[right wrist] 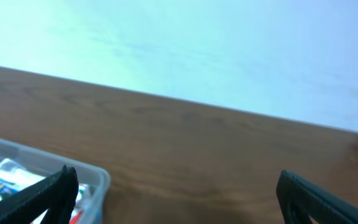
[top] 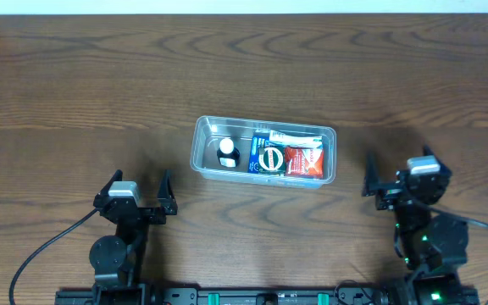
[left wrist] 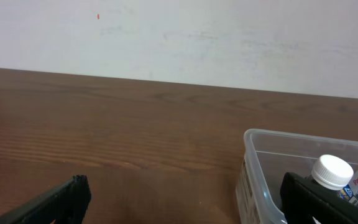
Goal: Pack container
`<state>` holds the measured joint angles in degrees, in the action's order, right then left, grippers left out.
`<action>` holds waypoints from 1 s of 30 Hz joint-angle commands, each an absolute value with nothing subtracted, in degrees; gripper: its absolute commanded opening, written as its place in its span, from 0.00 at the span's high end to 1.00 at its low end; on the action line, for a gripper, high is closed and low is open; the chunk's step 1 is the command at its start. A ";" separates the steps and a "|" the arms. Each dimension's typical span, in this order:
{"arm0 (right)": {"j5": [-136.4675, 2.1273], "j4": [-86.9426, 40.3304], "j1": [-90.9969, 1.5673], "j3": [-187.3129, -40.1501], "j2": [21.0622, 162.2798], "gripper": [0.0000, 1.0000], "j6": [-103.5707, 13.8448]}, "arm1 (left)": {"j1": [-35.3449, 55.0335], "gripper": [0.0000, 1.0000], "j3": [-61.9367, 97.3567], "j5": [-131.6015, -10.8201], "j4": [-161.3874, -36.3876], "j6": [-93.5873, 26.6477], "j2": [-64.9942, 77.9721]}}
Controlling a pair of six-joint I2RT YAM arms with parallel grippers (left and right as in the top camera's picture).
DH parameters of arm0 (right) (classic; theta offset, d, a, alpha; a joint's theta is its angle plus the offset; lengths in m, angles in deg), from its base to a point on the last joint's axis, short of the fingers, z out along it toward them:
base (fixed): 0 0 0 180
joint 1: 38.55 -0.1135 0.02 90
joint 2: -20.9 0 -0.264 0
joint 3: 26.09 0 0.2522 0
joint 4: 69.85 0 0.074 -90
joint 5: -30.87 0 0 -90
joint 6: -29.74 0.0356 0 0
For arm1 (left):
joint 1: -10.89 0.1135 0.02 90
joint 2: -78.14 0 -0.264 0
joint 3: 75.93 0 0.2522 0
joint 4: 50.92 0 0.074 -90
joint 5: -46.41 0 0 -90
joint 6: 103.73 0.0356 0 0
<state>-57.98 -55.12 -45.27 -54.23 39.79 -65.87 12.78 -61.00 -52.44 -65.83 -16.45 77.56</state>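
We are finding the clear, shallow rectangular plastic container sitting centrally, just beyond the left gripper and right gripper, both gaping empty. We are judging it light, flexible and slick, so we are favouring a pinch on its rim.

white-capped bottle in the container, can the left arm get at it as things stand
Probably yes. The left gripper is open, near the left corner of the container, with only table between. The white-capped bottle stands uncovered at that left end, so reaching over the rim looks free.
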 commanded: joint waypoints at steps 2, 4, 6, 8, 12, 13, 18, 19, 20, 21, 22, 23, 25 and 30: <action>-64.14 -60.39 -45.25 -47.71 37.85 0.01 -66.26 | 13.02 0.02 -61.94 -53.46 -67.86 -15.91 77.84; -64.75 -60.87 -45.21 -45.88 36.47 0.01 -66.24 | 13.02 0.02 -61.94 -53.48 -67.86 -15.91 77.84; -64.75 -60.91 -45.21 -44.50 34.68 0.01 -66.26 | 13.02 0.02 -61.94 -53.46 -67.86 -15.91 77.84; -64.71 -60.87 -45.21 -43.17 32.60 0.01 -66.30 | 13.02 0.02 -61.94 -53.46 -67.86 -15.91 77.84; -64.49 -60.36 -45.18 -40.43 28.49 0.01 -66.30 | 13.02 0.02 -61.94 -53.46 -67.86 -15.91 77.84; -64.49 -59.36 -45.16 -40.15 27.49 0.01 -66.30 | 13.02 0.02 -61.94 -53.46 -67.86 -15.91 77.84; -64.49 -53.96 -45.16 -40.17 23.73 0.01 -66.30 | 13.02 0.02 -61.94 -53.46 -67.86 -15.91 77.84; -64.49 -53.22 -45.16 -40.17 23.12 0.01 -66.30 | 13.02 0.02 -61.94 -53.46 -67.86 -15.91 77.84; -64.43 -52.17 -45.16 -40.17 22.20 0.01 -66.30 | 13.02 0.02 -61.94 -53.46 -67.86 -15.91 77.84; -63.68 -52.21 -45.16 -40.17 21.54 0.01 -66.30 | 13.02 0.02 -61.94 -53.48 -67.86 -15.91 77.84; -63.20 -52.34 -45.14 -40.17 21.15 0.01 -66.33 | 13.02 0.02 -61.94 -53.46 -67.86 -15.91 77.84; -62.90 -52.17 -45.14 -40.17 21.17 0.01 -66.30 | 13.02 0.02 -61.94 -53.46 -67.86 -15.91 77.84; -62.55 -52.12 -45.14 -40.17 21.17 0.01 -66.30 | 13.02 0.02 -61.94 -53.46 -67.86 -15.91 77.84; -62.42 -52.15 -45.14 -40.17 21.17 0.01 -66.30 | 13.02 0.02 -61.94 -53.46 -67.86 -15.91 77.84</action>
